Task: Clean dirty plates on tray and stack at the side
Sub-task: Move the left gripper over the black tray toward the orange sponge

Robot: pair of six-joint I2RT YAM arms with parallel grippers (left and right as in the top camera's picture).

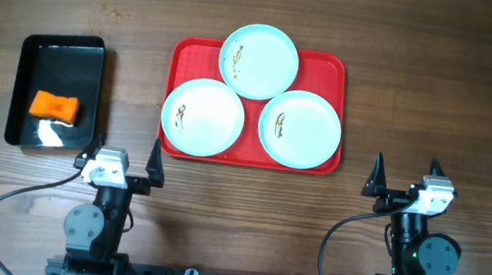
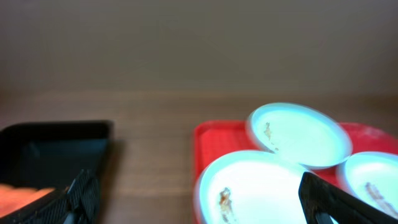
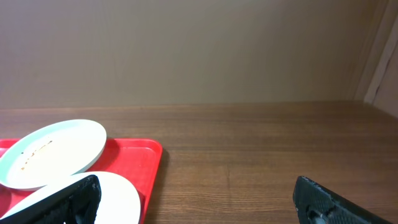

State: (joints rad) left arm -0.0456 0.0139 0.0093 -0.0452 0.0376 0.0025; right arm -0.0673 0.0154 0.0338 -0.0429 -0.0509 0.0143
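Both arms are raised. The left end effector (image 1: 123,157) and right end effector (image 1: 405,173) gape wide, holding nothing. The plates (image 1: 202,117), all smeared, cluster on the tray (image 1: 184,53), forward-right of the left one and forward-left of the right. The sponge (image 1: 54,106) waits in the bin (image 1: 63,50), forward-left. The bare wooden tabletop (image 1: 444,85) ahead of the right looks like stacking room.

Bare brown wooden surface (image 1: 433,102) lies right of the large red rectangular plastic tray (image 1: 190,58); a strip separates it from the glossy black rectangular bin (image 1: 61,68) at left. Three round pale plates (image 1: 203,117) crowd the tray, the far one overhanging its rim.
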